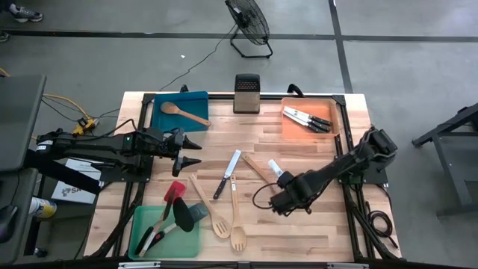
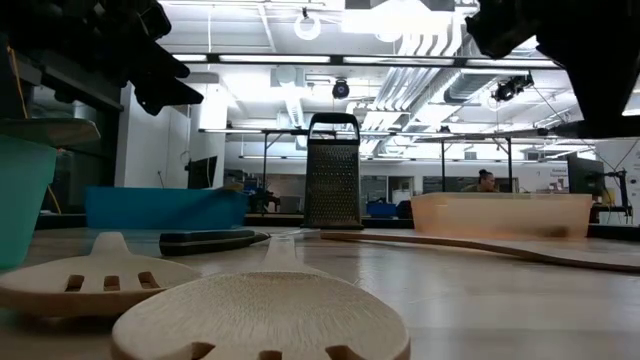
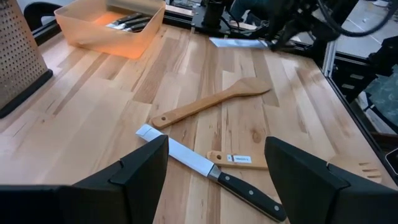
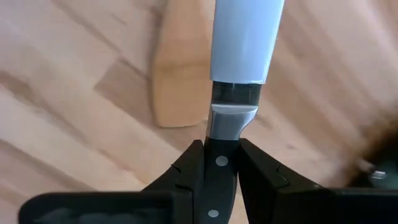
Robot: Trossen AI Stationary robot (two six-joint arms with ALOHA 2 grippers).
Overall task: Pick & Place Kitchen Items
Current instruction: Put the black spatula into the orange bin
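Observation:
My right gripper (image 1: 284, 181) is right of the table's middle, shut on a black-handled knife whose blade wears a white guard (image 1: 275, 167). The knife also shows in the right wrist view (image 4: 242, 43), above the broad end of a pale wooden spatula (image 4: 180, 93). My left gripper (image 1: 196, 146) is open and empty, left of centre, above the table. Beyond its fingers a second black-handled knife (image 3: 211, 169) and the wooden spatula (image 3: 211, 104) lie flat on the table. Two wooden slotted spoons lie near the front edge. My right gripper pinches the knife's black handle (image 4: 222, 163) between its two fingers, right behind the steel bolster. The knife runs on in line with the fingers, its guarded blade pointing away from the gripper. It hangs clear of the table, above the wooden spatula.
A blue tray (image 1: 160, 119) at the far left holds a wooden spoon. An orange tray (image 1: 287, 128) at the far right holds several knives. A green tray (image 1: 187, 243) at the near left holds spatulas, among them a red one with its head over the far rim. A metal grater (image 1: 246, 93) stands at the far edge.

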